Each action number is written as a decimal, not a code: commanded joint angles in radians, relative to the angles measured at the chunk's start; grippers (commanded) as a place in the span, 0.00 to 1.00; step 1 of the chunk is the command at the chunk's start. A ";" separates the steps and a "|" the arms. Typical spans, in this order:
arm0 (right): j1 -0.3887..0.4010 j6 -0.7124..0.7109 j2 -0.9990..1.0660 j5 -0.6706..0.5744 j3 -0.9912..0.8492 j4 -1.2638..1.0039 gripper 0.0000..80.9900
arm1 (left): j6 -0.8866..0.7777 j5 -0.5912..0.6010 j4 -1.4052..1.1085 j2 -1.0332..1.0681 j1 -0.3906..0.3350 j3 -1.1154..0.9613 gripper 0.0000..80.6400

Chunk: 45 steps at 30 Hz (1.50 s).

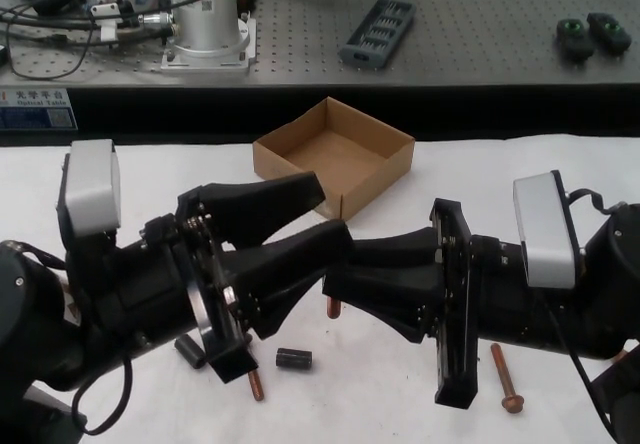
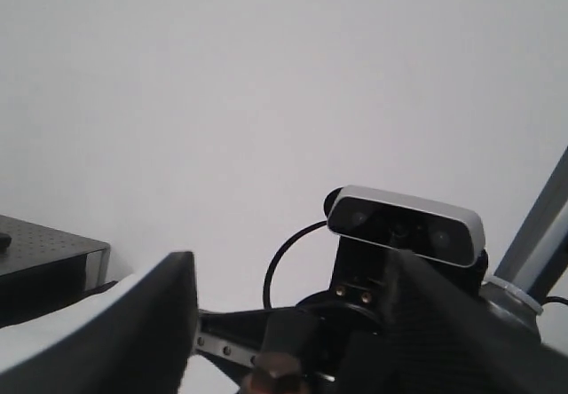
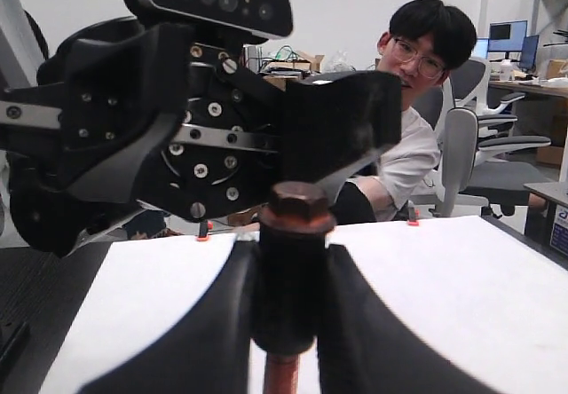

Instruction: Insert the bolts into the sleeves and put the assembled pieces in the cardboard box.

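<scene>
My two arms meet nose to nose above the white tabletop (image 1: 480, 179). My right gripper (image 3: 286, 261) is clamped on a black sleeve (image 3: 284, 283), held upright so its bore faces up. A copper bolt (image 3: 297, 206) sits through it, with the hex head on top and the thread showing below. My left gripper (image 2: 284, 323) faces it with its fingers spread apart on either side, gripping nothing. This pair looks assembled and ready for the cardboard box (image 1: 300, 142) just beyond. Spare sleeves and loose bolts (image 1: 507, 377) lie below, waiting their turn.
</scene>
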 commanded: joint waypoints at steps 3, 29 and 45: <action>-0.017 0.012 -0.007 -0.001 -0.002 -0.016 0.07 | -0.035 0.018 -0.025 -0.031 0.020 0.015 0.54; -0.089 -0.043 -0.598 0.459 -0.087 0.995 0.07 | 0.013 -0.384 0.133 -0.316 0.051 0.241 0.01; -0.086 -0.106 -0.519 0.784 -0.391 1.453 0.07 | 0.242 -0.715 1.125 -0.781 0.051 0.245 0.01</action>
